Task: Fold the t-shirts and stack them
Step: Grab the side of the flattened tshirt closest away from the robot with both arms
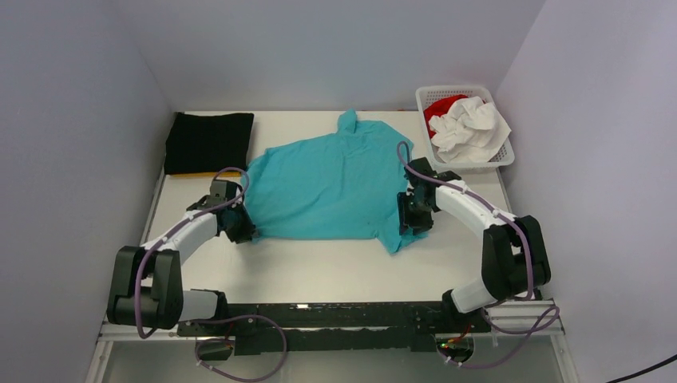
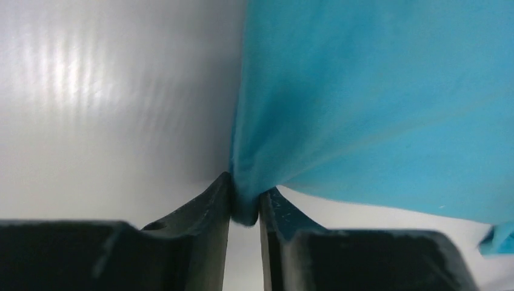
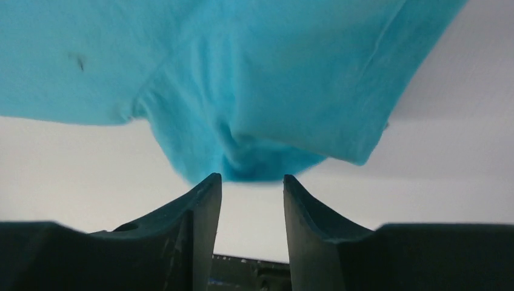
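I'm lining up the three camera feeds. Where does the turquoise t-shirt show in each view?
Top external: turquoise t-shirt spread flat mid-table, between the arms.
Left wrist: turquoise t-shirt fills the upper right, its edge pinched between the left fingers.
Right wrist: turquoise t-shirt fills the top, a bunched edge just beyond the right fingers.
Shared landmark: the white table, bare beside the shirt in every view.

No text, brand, number or sign is being read in any of the views. A small dark speck is being shown on the turquoise t-shirt (image 3: 254, 73), toward 10 o'clock in the right wrist view, but it is too small for any lettering to be made out
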### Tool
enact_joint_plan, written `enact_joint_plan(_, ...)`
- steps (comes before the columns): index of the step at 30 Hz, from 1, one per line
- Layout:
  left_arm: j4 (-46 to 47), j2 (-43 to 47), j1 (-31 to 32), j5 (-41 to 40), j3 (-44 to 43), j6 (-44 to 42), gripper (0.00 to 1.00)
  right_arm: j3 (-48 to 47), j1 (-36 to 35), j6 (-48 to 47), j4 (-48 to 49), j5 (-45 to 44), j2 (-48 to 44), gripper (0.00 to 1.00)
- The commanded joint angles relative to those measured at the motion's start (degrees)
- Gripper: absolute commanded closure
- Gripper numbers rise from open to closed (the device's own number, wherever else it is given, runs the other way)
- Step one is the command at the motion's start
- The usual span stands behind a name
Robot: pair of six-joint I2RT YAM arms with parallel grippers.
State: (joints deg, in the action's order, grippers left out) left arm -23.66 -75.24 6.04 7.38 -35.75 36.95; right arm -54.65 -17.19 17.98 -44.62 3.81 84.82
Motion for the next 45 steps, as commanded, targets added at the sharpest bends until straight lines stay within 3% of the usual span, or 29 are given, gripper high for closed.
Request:
enact_joint_plan(1, -11.6, 4.1, 0.5, -7.2, -1.1, 1.4, 0.59, 0.6, -2.8, 2.3, -9.9, -2.7, -0.8, 0.52)
enact_joint_plan(3, -13.4, 6.5, 1.5, -8.0, -0.9, 2.7, 0.26, 0.4, -3.3, 3.0, -11.8, -3.7, -2.6, 0.42)
enact_joint_plan(4, -14.0, 7.7, 2.1, -9.5, -0.9, 3.2, 0.05, -0.1, -3.3, 3.1, -12.2, -4.5, -3.8, 0.31)
enact_joint_plan(5, -14.5, 9.1, 2.6, -10.5, -1.3, 3.4, 0.01, -0.5, -3.4, 3.0, -11.9, -5.8, -4.9, 0.18)
enact_joint_plan(6, -14.9, 10.2, 3.1, -11.4, -2.2, 3.6, 0.01, -1.2, -3.4, 2.9, -11.1, -6.6, -5.8, 0.04)
enact_joint_plan(7, -15.1, 11.2, 3.4, -12.0, -3.3, 3.5, 0.0, -1.8, -3.3, 3.1, -9.9, -7.1, -6.5, 0.01)
enact_joint_plan(10, -11.3, 13.1, 4.0, -11.0, -6.6, 2.1, 0.01, -2.8, -3.2, 5.5, -3.5, -8.2, -6.8, 0.0)
enact_joint_plan(16, 3.3, 6.5, 4.5, 2.5, -8.5, -1.1, 0.01, 1.4, -3.2, 7.9, 15.8, 5.7, -5.4, 0.0)
enact_joint_plan(22, 3.8, 3.5, 8.3, 0.5, -8.3, -2.7, 0.01, 5.6, -3.2, 9.8, 10.6, -5.4, -8.1, 0.0)
enact_joint_plan(26, 8.8, 3.2, 9.4, 3.3, -4.1, -3.5, 0.01, 10.1, -3.2, 8.2, 14.1, -0.5, -10.9, 0.0)
enact_joint_plan(33, 11.3, -4.5, 9.4, 1.8, -3.4, -2.4, 0.01, 13.6, -3.2, 10.7, 20.4, 2.1, -4.2, 0.01)
enact_joint_plan(36, 9.3, -7.5, 9.4, -0.1, -4.0, -2.2, 0.01, 13.0, -3.2, 11.9, 16.9, -3.4, -3.5, 0.25)
enact_joint_plan(37, 9.2, -8.0, 9.4, -0.4, -3.7, -2.0, 0.01, 13.0, -3.2, 12.5, 15.3, -6.2, -4.1, 0.48)
enact_joint_plan(41, 10.7, -9.9, 9.4, 1.7, -3.1, -1.8, 0.01, 12.2, -3.2, 13.3, 7.9, -11.3, -6.0, 1.0)
enact_joint_plan(45, 8.6, -11.5, 9.4, -0.9, -5.1, -2.1, 0.0, 6.2, -3.0, 12.0, -1.2, -16.9, -7.0, 1.0)
